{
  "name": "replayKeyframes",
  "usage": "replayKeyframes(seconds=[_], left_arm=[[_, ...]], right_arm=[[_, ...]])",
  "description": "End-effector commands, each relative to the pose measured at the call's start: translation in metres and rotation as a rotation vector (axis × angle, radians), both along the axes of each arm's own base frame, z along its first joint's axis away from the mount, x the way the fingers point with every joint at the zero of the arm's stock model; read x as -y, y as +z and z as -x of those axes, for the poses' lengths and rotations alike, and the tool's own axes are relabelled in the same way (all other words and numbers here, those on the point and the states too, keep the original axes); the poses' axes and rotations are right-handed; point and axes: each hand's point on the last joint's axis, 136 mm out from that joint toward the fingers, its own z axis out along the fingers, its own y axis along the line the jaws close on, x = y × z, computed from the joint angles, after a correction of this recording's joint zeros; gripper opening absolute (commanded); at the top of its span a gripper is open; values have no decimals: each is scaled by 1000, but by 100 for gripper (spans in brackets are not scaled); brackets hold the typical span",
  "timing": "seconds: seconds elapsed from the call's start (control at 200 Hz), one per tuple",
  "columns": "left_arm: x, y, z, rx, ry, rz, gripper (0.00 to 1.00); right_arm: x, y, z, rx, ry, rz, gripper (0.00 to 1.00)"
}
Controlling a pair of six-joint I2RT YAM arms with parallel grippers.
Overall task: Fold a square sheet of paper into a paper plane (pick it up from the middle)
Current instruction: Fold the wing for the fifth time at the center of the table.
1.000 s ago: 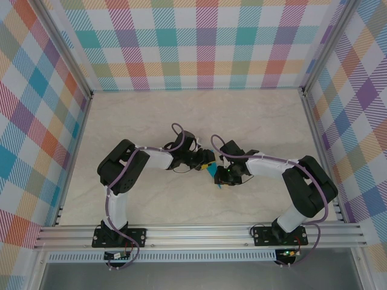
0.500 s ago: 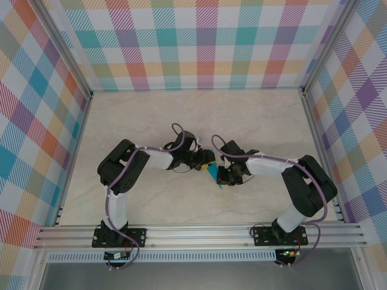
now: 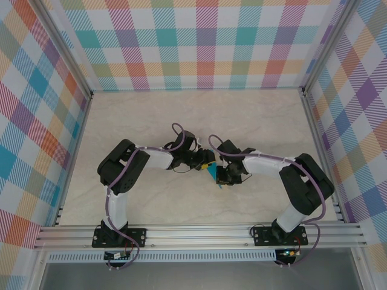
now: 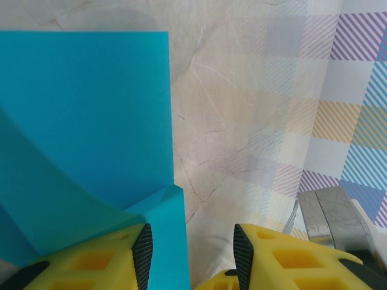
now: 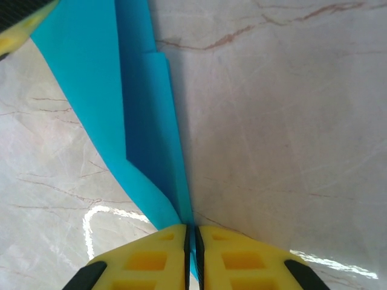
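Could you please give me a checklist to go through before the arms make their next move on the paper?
1. Right claw clamped on the sheet of paper: ok, pads shut with a teal edge between them.
2. Left claw gripping the sheet: not ok, its jaws stand open, a curled paper edge beside one finger.
3. Sheet flat on the table: not ok, it bows upward near the left claw.
4. Folded layers lined up: cannot tell; one flap edge looks stepped.
5. Room between the two claws: cannot tell; they sit close together in the top view.
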Motion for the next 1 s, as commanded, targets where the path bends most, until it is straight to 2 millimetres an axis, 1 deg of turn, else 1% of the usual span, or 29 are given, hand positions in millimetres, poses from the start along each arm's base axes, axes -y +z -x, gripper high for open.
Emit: replayKeyframes(seconds=[0.0, 0.225, 0.45, 0.67, 0.805, 0.995], left_arm=[[-10, -38, 18, -93, -7, -103, 43], [-13, -45, 20, -114, 1, -129, 42], [-14, -43, 20, -112, 0, -131, 41], [-14, -43, 20, -110, -1, -134, 41], [-14, -43, 20, -111, -3, -133, 41], [-14, -43, 20, -110, -5, -135, 41]], right_arm=[[37, -51, 37, -94, 2, 240, 13], [35, -53, 38, -48, 21, 288, 14], [31, -57, 40, -52, 18, 258, 13], [28, -55, 39, -47, 16, 246, 13], [23, -54, 37, -54, 10, 210, 12], [23, -50, 37, -53, 2, 197, 12]])
